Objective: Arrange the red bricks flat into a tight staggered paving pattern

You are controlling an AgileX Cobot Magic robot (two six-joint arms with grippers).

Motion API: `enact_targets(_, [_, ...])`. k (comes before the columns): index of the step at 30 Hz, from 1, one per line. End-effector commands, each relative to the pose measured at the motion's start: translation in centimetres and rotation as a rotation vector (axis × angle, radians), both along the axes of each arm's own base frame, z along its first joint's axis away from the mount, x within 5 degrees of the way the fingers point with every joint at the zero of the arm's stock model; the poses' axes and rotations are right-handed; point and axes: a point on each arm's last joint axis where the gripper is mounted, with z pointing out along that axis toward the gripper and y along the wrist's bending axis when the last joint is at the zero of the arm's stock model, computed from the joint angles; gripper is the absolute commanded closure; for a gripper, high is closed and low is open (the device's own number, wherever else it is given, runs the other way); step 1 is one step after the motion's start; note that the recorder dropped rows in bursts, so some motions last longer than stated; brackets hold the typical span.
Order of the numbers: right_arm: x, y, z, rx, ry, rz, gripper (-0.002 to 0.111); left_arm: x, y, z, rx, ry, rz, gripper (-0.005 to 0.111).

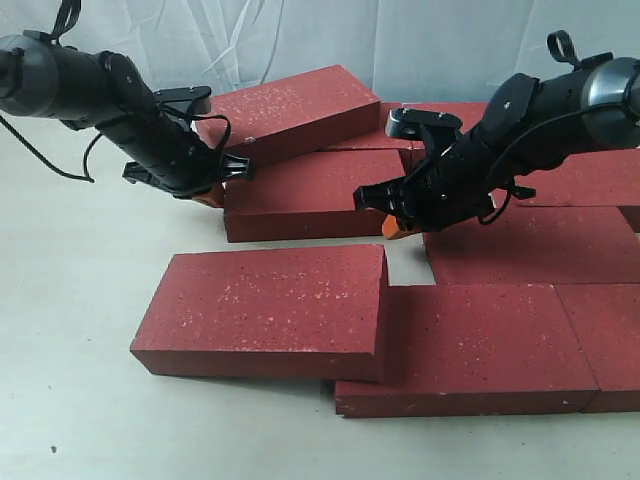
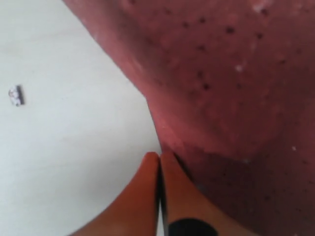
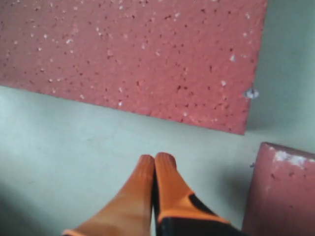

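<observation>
- The dark-red, pale-speckled rectangular red bricks (image 1: 470, 350) are clustered on the pale matte table (image 1: 70, 330). Most lie flat and butt together toward the right.
- The front-left brick (image 1: 260, 305) seems to rest one end on its neighbour. The tilted brick (image 1: 290, 105) at the back leans on the row below it.
- The left gripper (image 1: 211, 195) has its orange fingertips (image 2: 147, 172) pressed together on nothing. They sit at the corner of the middle brick (image 1: 310, 195) (touching or just beside, I cannot tell).
- The right gripper (image 1: 396, 227) is also pinched closed and empty, over the bare gap between bricks. Its fingers (image 3: 142, 172) point at the table.
- Each brick looks rigid, heavy and gritty, and far too broad to span with the jaws.
- Pushing probably suits better than lifting. Closed tips set low on an end or long side would slide a brick.
- The rough face should drag on the table, so slow shoves are safer, and a propped end may drop hard and chip a corner.
</observation>
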Motion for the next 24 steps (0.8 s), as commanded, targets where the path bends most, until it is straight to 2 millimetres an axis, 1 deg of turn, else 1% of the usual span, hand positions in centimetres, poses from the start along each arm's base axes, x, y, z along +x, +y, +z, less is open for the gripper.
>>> enact_targets(1, [0.4, 0.1, -0.1, 0.005, -0.029, -0.022, 0.109, 0.1, -0.6, -0.1, -0.019, -0.024, 0.020, 0.107])
enact_targets(9, [1.0, -0.1, -0.3, -0.017, -0.087, -0.039, 0.109, 0.4, -1.0, -0.1, -0.098, -0.015, 0.092, 0.107])
enact_targets(12, [1.3, -0.2, -0.2, -0.019, -0.115, -0.056, 0.109, 0.2, -1.8, -0.7, -0.114, 0.000, 0.097, 0.107])
enact_targets(15, [1.1, -0.2, -0.1, -0.017, -0.105, -0.051, 0.109, 0.1, -2.4, -0.7, -0.112, -0.020, 0.089, 0.107])
enact_targets(17, [1.0, -0.2, 0.4, -0.008, -0.101, -0.047, 0.109, 0.1, -2.8, -0.6, -0.117, -0.032, 0.091, 0.107])
enact_targets(24, [0.0, -0.3, 5.1, 0.037, -0.160, -0.026, 0.109, -0.3, -3.9, -0.5, -0.132, -0.035, 0.085, 0.107])
